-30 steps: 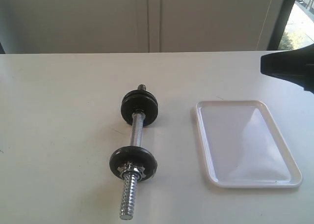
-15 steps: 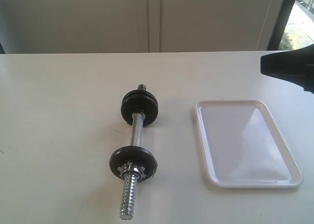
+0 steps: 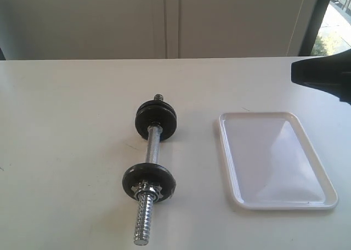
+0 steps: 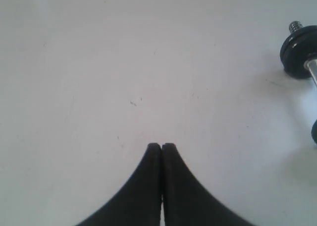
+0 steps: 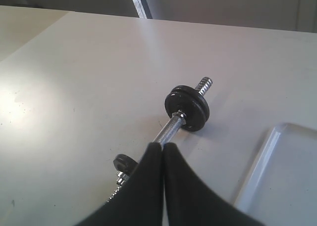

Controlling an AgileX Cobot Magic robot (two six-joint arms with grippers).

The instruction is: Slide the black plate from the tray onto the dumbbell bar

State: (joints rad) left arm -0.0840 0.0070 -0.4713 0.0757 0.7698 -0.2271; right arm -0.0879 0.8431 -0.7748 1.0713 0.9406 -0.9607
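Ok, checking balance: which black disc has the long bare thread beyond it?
The disc nearest the exterior camera; the far disc shows only a short stub.

Left pincer (image 4: pixel 161 145): two matte-black fingers (image 4: pixel 143 186), smooth and uniform in finish. Each is narrow at a rounded tip, then flares wide in a concave curve toward the camera end, so the pair reads as a black fan shape with a thin seam down the middle. Right pincer (image 5: pixel 162 144): same build, same black, same rounded tips and flared curve. Its fingers (image 5: pixel 183 191) show a faint grey sheen on the outer faces. The exterior view catches only a piece of the right arm (image 3: pixel 323 77) at the frame edge: a dark moulded body tapering to a blunt rounded nose, with a faint lighter line along the lower edge. Finer detail is too dim to tell.
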